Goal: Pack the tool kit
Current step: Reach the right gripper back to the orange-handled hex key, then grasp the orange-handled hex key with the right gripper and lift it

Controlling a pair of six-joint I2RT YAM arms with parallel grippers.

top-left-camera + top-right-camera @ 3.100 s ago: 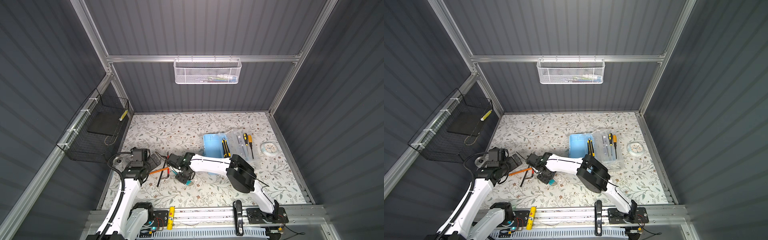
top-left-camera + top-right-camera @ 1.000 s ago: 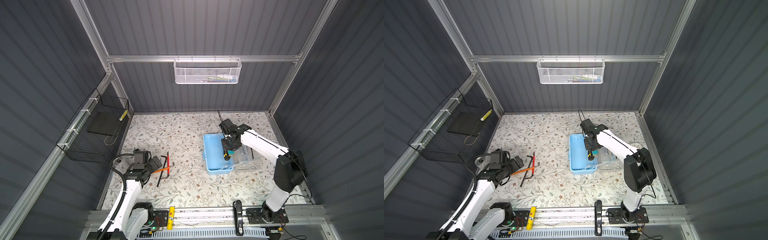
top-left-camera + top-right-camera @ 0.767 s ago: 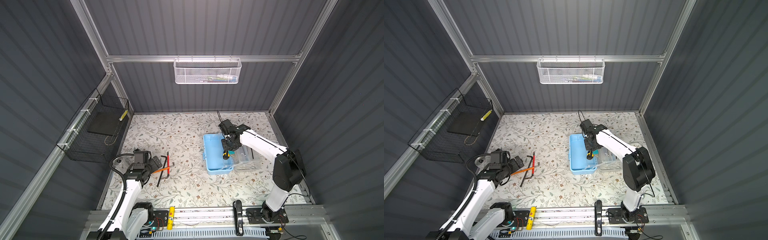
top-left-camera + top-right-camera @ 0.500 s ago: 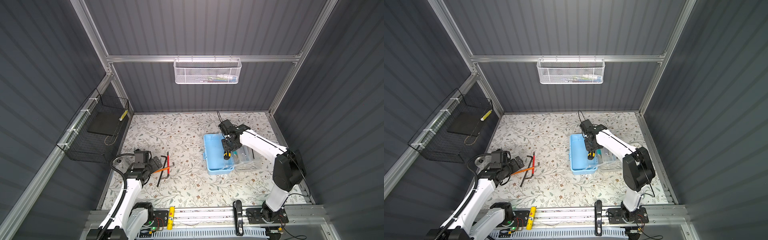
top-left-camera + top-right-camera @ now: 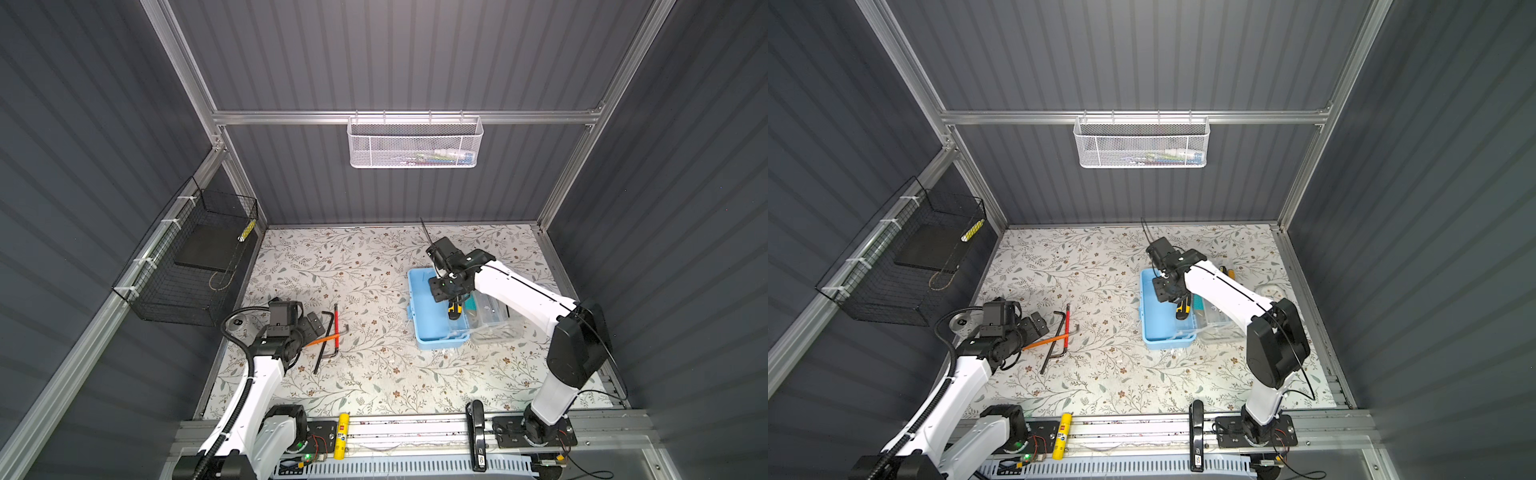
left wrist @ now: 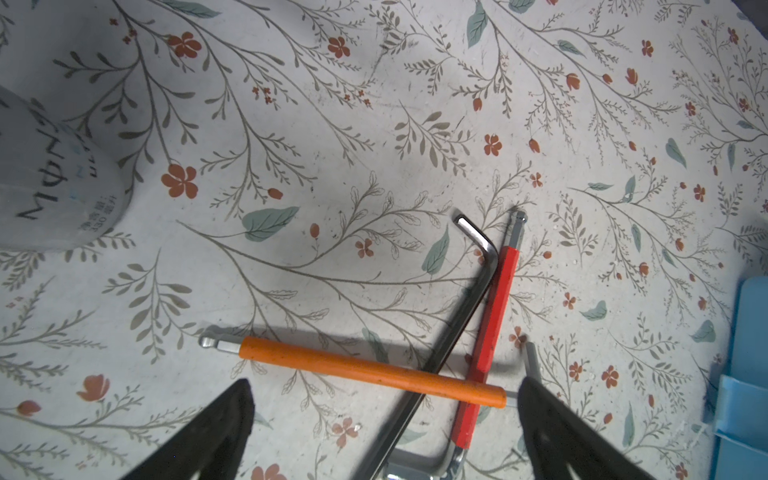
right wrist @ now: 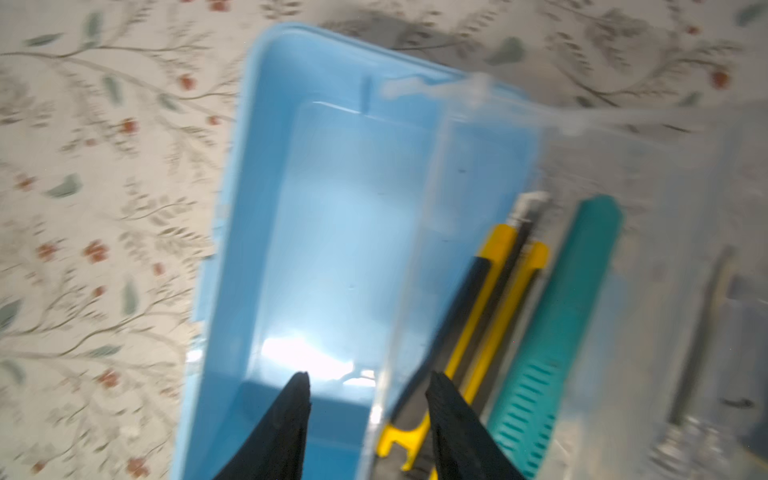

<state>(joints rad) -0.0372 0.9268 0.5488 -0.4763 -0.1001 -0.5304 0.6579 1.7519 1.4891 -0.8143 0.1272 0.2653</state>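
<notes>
The light-blue box (image 5: 428, 328) lies open on the bench (image 5: 374, 374), right of middle, with its clear lid (image 5: 496, 322) folded out beside it. The right jaws hang over it, part-way apart with nothing between them. The yellow-black utility knife (image 7: 494, 291) lies along the lid side next to a teal tool (image 7: 569, 316). Over on the left, the left jaws stand wide and empty just above three crossed hex keys (image 6: 493, 324) on the bench, well apart from the box.
</notes>
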